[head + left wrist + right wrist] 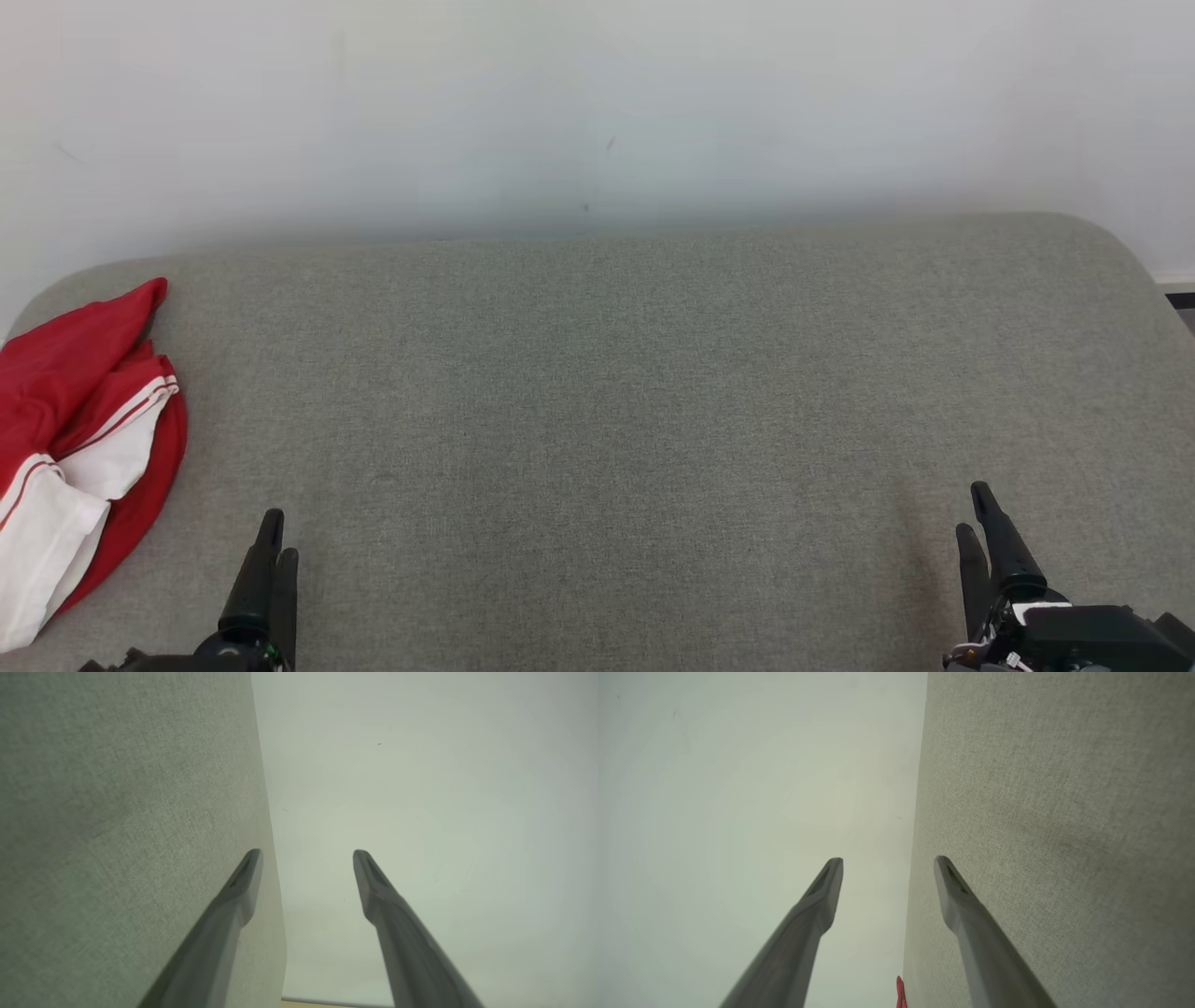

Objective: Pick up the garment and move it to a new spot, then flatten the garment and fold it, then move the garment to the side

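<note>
Both sets of jaws stand apart and empty, on the left gripper (306, 851) and the right gripper (888, 858). Ahead of them stretches the grey cushion (635, 392). The red-and-white garment (84, 420) lies crumpled left of the left jaws, untouched, and well apart from the right jaws.

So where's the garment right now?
In the head view the garment lies crumpled at the far left edge of the grey surface, just left of the left gripper and apart from it.

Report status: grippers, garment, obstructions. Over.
Left gripper open, empty. Right gripper open, empty. Red-and-white garment bunched at left edge of gray surface, apart from both. Nothing seen in the way.
</note>
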Controlling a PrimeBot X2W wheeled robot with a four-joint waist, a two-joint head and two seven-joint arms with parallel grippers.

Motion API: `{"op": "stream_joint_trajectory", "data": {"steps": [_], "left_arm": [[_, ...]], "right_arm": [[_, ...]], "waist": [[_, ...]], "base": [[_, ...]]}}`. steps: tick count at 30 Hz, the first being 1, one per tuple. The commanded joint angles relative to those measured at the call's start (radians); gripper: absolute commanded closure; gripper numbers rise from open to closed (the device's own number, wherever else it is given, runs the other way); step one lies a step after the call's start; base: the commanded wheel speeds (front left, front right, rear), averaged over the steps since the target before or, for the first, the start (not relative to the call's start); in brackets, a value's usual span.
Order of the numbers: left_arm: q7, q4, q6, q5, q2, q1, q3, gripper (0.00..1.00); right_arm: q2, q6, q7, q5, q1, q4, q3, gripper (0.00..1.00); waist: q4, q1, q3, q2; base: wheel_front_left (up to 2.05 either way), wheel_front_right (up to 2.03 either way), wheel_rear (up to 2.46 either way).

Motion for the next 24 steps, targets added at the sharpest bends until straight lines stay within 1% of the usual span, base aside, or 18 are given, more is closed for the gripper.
{"op": "stream_joint_trajectory", "data": {"steps": [1, 9, 11, 17, 24], "left_arm": [[-0.012, -0.026, 0.000, 0.041, 0.005, -0.020, 0.004, 0.00], [-0.048, -0.047, 0.002, 0.197, 0.006, -0.025, 0.022, 0.00], [-0.052, -0.050, 0.004, 0.218, 0.006, -0.026, 0.025, 0.00], [-0.077, -0.077, 0.020, 0.345, 0.007, -0.025, 0.034, 0.00], [-0.103, -0.116, 0.042, 0.523, 0.008, -0.009, 0.025, 0.00]], "right_arm": [[-0.005, 0.002, -0.013, -0.031, -0.015, -0.027, 0.007, 0.00], [-0.006, 0.003, -0.050, -0.167, -0.013, -0.059, 0.024, 0.00], [-0.006, 0.003, -0.053, -0.186, -0.013, -0.063, 0.026, 0.00], [-0.008, 0.004, -0.078, -0.315, -0.012, -0.085, 0.043, 0.00], [-0.014, 0.004, -0.105, -0.478, -0.008, -0.098, 0.067, 0.00]], "waist": [[0.000, 0.0000, 0.000, 0.0000], [0.000, 0.0000, 0.002, 0.0000], [0.000, 0.0000, 0.002, 0.0000], [0.001, 0.0000, 0.002, 0.0000], [0.001, 0.0000, -0.001, 0.0000]], "base": [[0.00, 0.00, 0.00], [0.00, 0.00, 0.00], [0.00, 0.00, 0.00], [0.00, 0.00, 0.00], [0.00, 0.00, 0.00]]}}
